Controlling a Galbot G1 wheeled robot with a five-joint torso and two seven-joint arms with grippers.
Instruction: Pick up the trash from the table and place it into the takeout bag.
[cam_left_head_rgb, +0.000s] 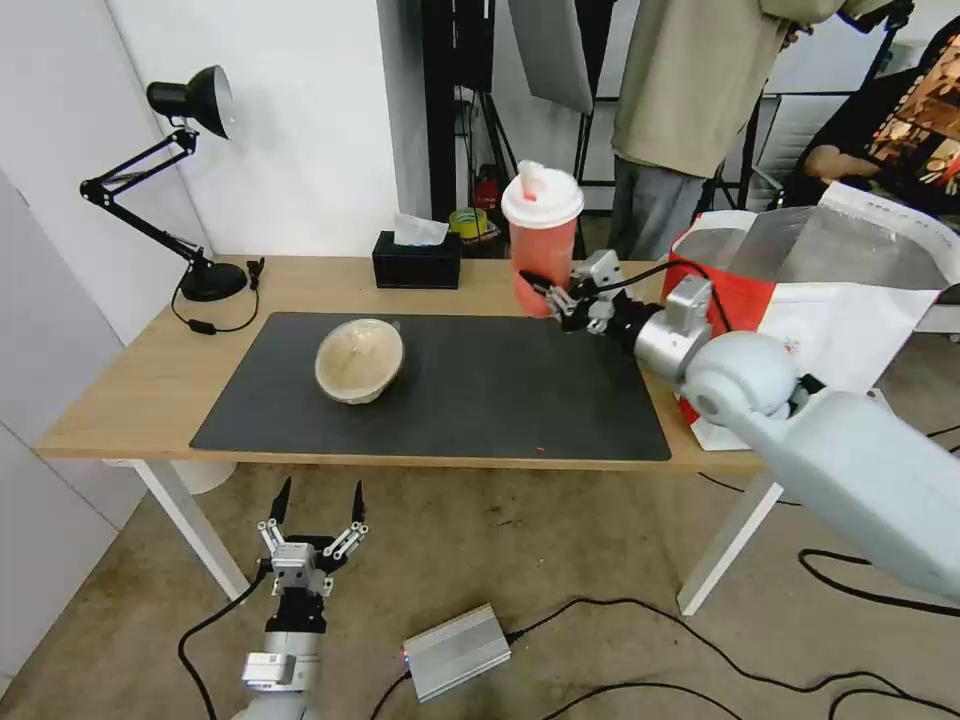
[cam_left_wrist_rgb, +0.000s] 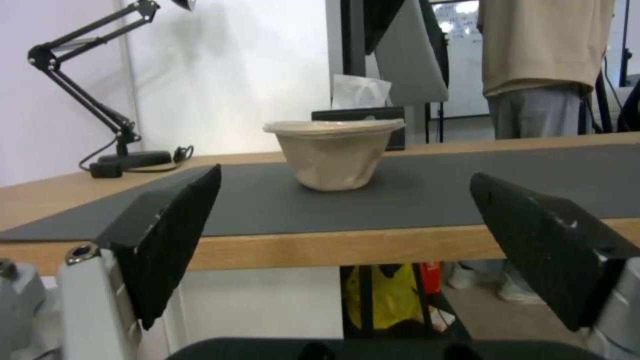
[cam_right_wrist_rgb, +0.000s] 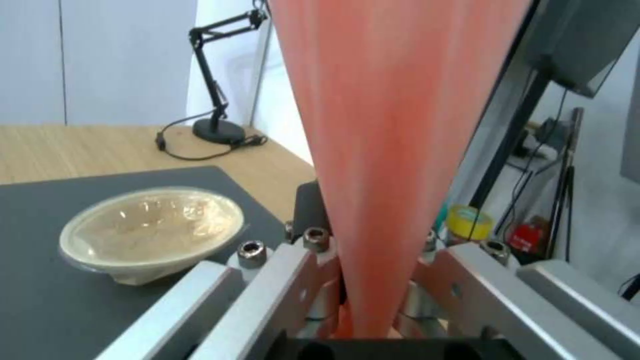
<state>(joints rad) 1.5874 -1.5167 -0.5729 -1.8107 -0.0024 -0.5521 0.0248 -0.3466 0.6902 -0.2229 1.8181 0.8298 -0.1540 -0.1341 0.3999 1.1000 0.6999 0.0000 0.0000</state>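
Head view: right gripper (cam_left_head_rgb: 548, 291) is clamped on the lower part of the cup (cam_left_head_rgb: 541, 240), near the table's (cam_left_head_rgb: 150, 370) far edge, just past the mat's (cam_left_head_rgb: 500, 390) back edge. Cup is held upright, long axis vertical, white lid on top; its base is clear of the table. Right arm reaches forward and inward from the lower right, wrist roughly level, in front of the bag (cam_left_head_rgb: 800, 290), which sits at the table's right end with its foil mouth open. Right wrist view: cup (cam_right_wrist_rgb: 387, 125) runs straight up out of the closed fingers (cam_right_wrist_rgb: 313, 280).

Bowl (cam_left_head_rgb: 359, 360) lies on the mat's left half, upright, well apart from both grippers. Left gripper (cam_left_head_rgb: 314, 515) hangs below the table's front edge, fingers spread wide and empty, pointing toward the bowl (cam_left_wrist_rgb: 333, 152).
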